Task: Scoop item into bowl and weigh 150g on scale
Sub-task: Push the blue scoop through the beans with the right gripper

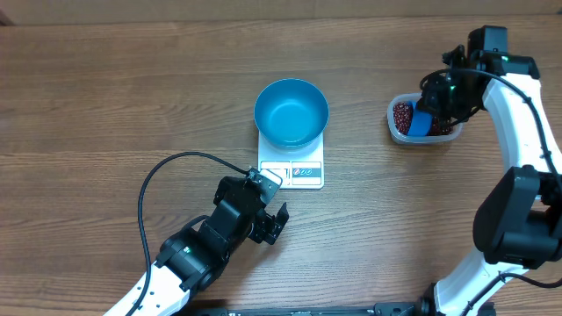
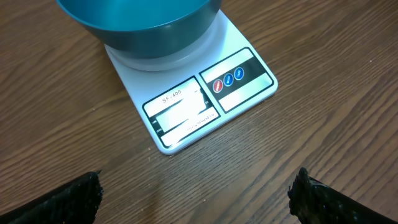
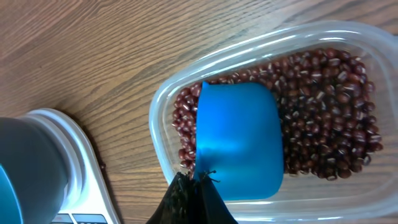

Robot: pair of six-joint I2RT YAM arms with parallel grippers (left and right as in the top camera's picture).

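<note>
**A:** So, how far along is the weighing?

**B:** Barely started, I'd say. The bowl [image 1: 291, 112] sits on the scale [image 1: 303, 173], covering its back half, and its inside looks bare blue. I see no beans in it.

**A:** Where are the beans, then?

**B:** All the beans [image 3: 329, 112] I can see lie in the clear tub [image 3: 158, 124], off to the right of the scale and well apart from it. The small blue scoop [image 3: 239, 137] is down in the tub, among them.

**A:** Who has the scoop?

**B:** The right gripper [image 3: 196, 193] does. Its fingers are pinched together at the scoop's near edge, clamped on it as far as the wrist view shows. Whether any beans are loaded in the scoop, I can't tell.

**A:** And the other arm?

**B:** The left gripper [image 1: 275, 199] hangs low over the table [image 1: 105, 88] just in front of the scale, jaws spread wide and holding nothing.

**A:** Any reading on the scale?

**B:** Its window looks blank or washed out by glare, so I can't tell.

**A:** So what's left?

**B:** Nearly everything, by my judgement: loading the scoop, carrying it across, tipping it into the bowl, and repeating until the target weight shows.
</note>
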